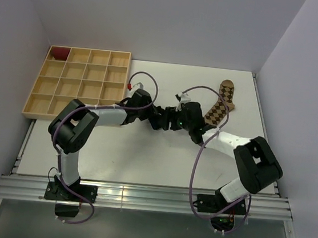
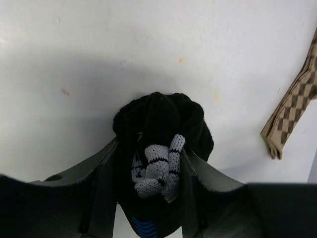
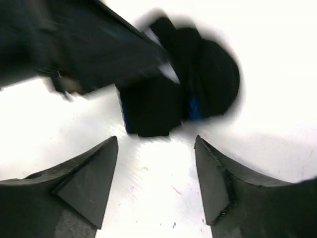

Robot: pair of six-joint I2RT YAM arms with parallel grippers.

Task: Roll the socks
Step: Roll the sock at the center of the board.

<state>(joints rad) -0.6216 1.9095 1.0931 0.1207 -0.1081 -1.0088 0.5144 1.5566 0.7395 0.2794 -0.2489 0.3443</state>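
Note:
My left gripper (image 2: 148, 163) is shut on a rolled black sock bundle (image 2: 163, 119) with a white-and-black knitted part and a blue stripe, held just above the white table. In the top view both grippers meet at the table's middle: the left gripper (image 1: 162, 119) holds the bundle, and the right gripper (image 1: 177, 123) faces it. My right gripper (image 3: 156, 148) is open and empty, its fingers just short of the black bundle (image 3: 198, 84). A brown checkered sock (image 1: 219, 107) lies flat at the back right; it also shows in the left wrist view (image 2: 292, 104).
A wooden tray with many compartments (image 1: 77, 84) stands at the back left, with a dark red rolled item (image 1: 59, 53) in its far left corner cell. White walls close in the table on three sides.

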